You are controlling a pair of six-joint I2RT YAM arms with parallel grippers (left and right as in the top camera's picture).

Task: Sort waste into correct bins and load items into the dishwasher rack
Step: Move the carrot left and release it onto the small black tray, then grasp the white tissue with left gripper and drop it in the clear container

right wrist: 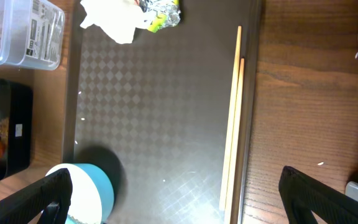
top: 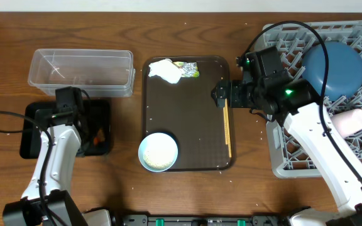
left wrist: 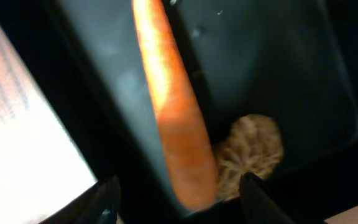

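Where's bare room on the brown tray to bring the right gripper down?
The tray's middle is bare: napkin and wrapper border its far side, chopsticks its right, the white bowl its near left. Crowded: the rack, with plate and cups.

The wooden surface (top: 168, 31) is stretching across the whole overhead view, its brown grain running from left to right. A dark brown serving tray (top: 193, 113) with rounded corners and a raised rim is lying flat near the middle of it, its long sides running from front to back. In the right wrist view the serving tray (right wrist: 166, 112) is showing a fine diamond-patterned floor with a soft sheen, and bare surface (right wrist: 303, 93) is lying just beside its rim. In the left wrist view a strip of the surface (left wrist: 11, 124) is glaring pale.
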